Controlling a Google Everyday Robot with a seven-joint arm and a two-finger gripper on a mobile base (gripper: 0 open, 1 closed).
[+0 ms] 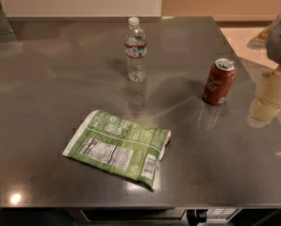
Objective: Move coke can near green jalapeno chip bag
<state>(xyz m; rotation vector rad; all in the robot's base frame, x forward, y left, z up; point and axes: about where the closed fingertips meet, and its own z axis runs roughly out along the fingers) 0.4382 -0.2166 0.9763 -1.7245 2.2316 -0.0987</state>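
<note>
The coke can (219,81) is red with white script and a silver top. It stands upright on the right part of the dark grey table (46,79). The green jalapeno chip bag (118,147) lies flat at the front centre, label side up, well to the left of the can and nearer the front. My gripper (270,98) shows as a grey and cream shape at the right edge of the view, to the right of the can and apart from it.
A clear plastic water bottle (136,51) with a white cap stands upright at the back centre, left of the can. The table's right edge runs just past the can. The front edge lies just below the bag.
</note>
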